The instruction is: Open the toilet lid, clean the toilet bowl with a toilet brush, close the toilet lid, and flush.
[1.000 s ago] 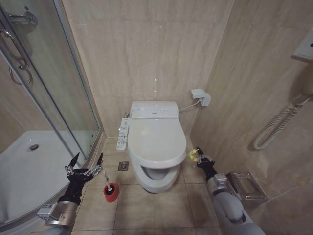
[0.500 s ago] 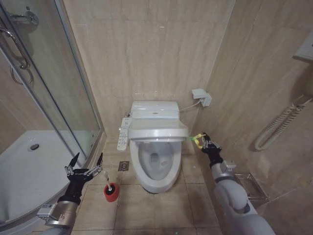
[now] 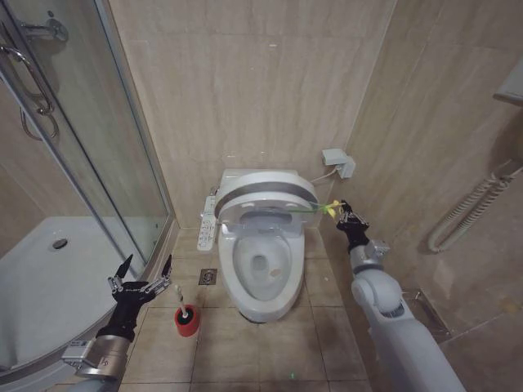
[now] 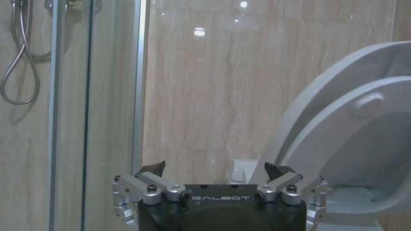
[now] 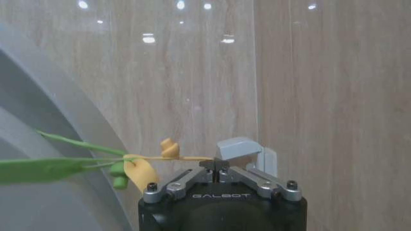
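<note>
Higher than before, the toilet lid (image 3: 263, 194) stands half-raised, drawn by its green strap (image 3: 306, 210). Right end effector (image 3: 344, 216) is pinched closed on the yellow ring (image 5: 139, 168) (left end effector (image 3: 140, 279) hangs wide apart near the toilet brush (image 3: 181, 304)).

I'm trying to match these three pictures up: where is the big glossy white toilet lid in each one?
Head view: the glossy white oval toilet lid stands half-raised at centre, over the rear of the bowl.
Left wrist view: it rises beside the beige wall tiles.
Right wrist view: its curved white edge, with the green strap.
Shared landmark: the beige wall tiles.

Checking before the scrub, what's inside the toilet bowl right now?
The toilet bowl shows bare white walls and a dark drain hole. The half-raised toilet lid covers the rear rim.
</note>
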Available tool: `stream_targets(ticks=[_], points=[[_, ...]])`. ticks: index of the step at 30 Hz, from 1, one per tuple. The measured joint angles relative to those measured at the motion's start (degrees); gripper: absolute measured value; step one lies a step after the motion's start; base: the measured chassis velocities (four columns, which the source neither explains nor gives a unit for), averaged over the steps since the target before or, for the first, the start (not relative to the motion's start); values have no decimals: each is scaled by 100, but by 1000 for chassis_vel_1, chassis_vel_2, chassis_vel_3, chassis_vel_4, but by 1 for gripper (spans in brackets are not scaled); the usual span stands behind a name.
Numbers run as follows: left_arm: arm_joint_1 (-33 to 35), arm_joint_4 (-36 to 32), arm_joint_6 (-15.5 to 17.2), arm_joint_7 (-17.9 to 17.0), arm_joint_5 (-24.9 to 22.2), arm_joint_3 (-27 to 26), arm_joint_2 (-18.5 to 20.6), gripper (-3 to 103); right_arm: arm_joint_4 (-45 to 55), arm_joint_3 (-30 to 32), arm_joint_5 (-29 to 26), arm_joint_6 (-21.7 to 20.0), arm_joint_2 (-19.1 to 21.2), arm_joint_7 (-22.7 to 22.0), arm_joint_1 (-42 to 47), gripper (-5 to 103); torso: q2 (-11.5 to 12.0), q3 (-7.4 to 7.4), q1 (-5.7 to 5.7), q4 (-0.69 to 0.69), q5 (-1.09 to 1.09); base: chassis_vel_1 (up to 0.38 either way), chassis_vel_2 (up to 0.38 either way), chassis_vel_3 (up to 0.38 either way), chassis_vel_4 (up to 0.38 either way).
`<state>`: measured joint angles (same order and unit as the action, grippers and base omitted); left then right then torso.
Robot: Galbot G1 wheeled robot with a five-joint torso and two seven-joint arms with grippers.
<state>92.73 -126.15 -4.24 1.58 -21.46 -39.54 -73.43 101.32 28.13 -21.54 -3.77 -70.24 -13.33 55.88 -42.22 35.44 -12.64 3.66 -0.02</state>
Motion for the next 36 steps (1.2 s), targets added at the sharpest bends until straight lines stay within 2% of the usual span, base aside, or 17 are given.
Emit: stream_targets(ticks=[9, 19, 36], points=[[1, 0, 0, 0, 0, 0, 0, 100, -765, -208, -189, -23, 26, -56, -840, 2, 0, 0, 0, 0, 0, 0, 0, 0, 0], [0, 0, 0, 0, 0, 0, 0, 100, -1431, -511, -371, -239, -39, -122, -1875, 2, 1, 1, -1, 4, 1, 0, 0, 0, 0], [0, 0, 0, 0, 0, 0, 0, 100, -1974, -907, -722, -415, -80, -246, -2505, 2, 1, 1, -1, 0, 2, 0, 0, 0, 0]])
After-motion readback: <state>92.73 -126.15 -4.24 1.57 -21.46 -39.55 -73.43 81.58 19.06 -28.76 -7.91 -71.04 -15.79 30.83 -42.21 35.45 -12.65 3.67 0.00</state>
